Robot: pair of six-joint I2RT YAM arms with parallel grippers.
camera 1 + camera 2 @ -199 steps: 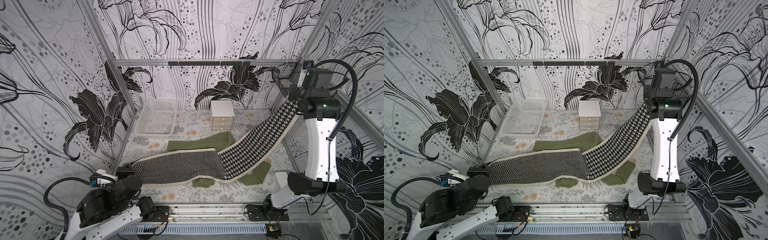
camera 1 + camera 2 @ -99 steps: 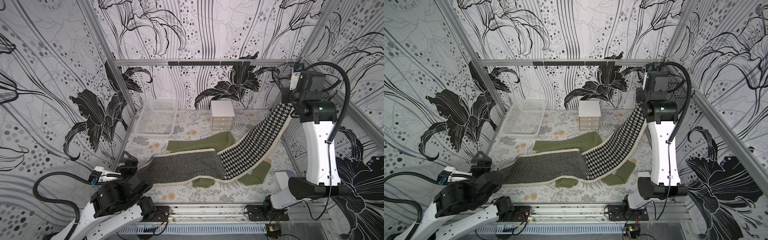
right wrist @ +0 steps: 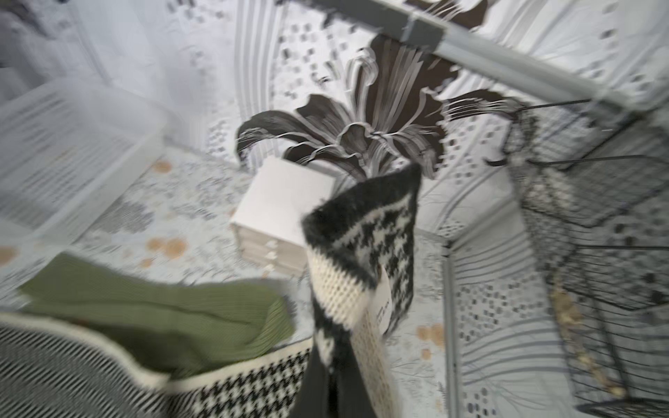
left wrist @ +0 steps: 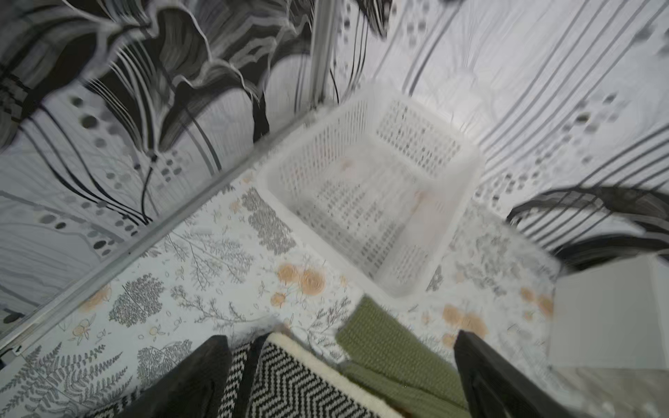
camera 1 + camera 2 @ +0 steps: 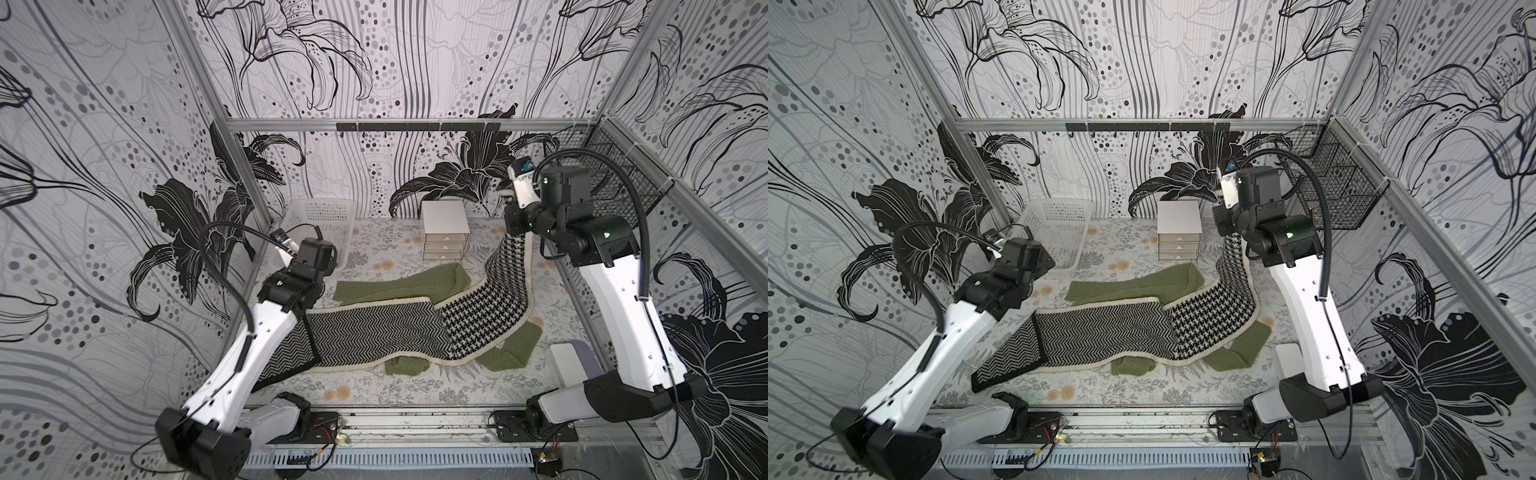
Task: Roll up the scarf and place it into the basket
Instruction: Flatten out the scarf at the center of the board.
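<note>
Where the table (image 5: 374,388) lies nearest, at about 7 o'clock, the herringbone end of the black-and-white scarf (image 5: 374,332) rests flat. Above its far edge the left gripper (image 4: 340,338) hangs with jaws spread wide, holding nothing. The scarf crosses the centre over a green scarf (image 5: 399,284), then its houndstooth end climbs toward 2 o'clock, pinched in the closed right gripper (image 3: 340,369). Farther back, the white basket (image 5: 322,202) sits at 11 o'clock, a drawer unit (image 5: 445,224) at 12
</note>
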